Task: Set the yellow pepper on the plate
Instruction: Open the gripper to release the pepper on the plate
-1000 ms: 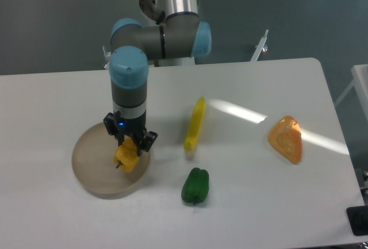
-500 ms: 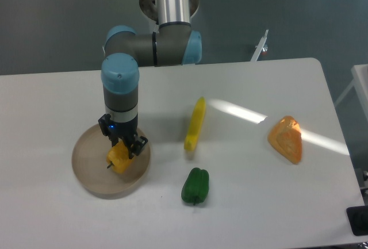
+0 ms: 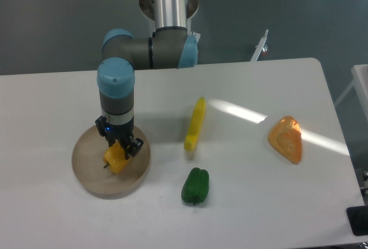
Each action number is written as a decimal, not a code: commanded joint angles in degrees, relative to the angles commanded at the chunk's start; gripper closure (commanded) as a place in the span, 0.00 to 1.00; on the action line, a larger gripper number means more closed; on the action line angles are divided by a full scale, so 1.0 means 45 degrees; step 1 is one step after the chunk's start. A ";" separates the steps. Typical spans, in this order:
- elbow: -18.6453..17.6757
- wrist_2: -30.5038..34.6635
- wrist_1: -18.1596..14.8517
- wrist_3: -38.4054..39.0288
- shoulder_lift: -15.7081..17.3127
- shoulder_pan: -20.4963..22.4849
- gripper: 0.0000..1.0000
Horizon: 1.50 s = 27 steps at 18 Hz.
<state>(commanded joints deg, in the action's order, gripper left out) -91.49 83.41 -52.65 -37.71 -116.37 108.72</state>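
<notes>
Closed around the yellow pepper (image 3: 115,159), our gripper (image 3: 118,147) points straight down over the plate (image 3: 92,179), its dark fingers clamping the fruit from above so that only the lower part of the golden body shows beneath them. We see the pepper's short dark stem sticking out toward the left, and the fruit sits inside the plate's outline, a little right of its middle; whether it touches the plate's floor or hangs just above it we cannot tell from this angle. The tan rim curves clear all round the left and near sides, while on the right it passes close under the gripper. Just beyond that right edge, a strip of bare white table (image 3: 259,191) separates the plate from the green pepper (image 3: 195,186), which lies near the front. Behind the green pepper, the long slim yellow piece (image 3: 195,123) lies nearly upright in the view, well apart from the plate. Farther right, the orange wedge (image 3: 286,138) rests close to the table's right side, crossed by a bright streak of light. Our arm (image 3: 117,91) descends from its base at the far edge, leaving the table's left margin and front border open around the plate
</notes>
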 joint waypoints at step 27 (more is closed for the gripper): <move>-0.0137 0.0020 -0.0039 0.0000 0.0799 0.0622 0.00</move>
<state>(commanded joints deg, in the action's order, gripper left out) -92.11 83.50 -52.82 -37.70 -112.77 111.52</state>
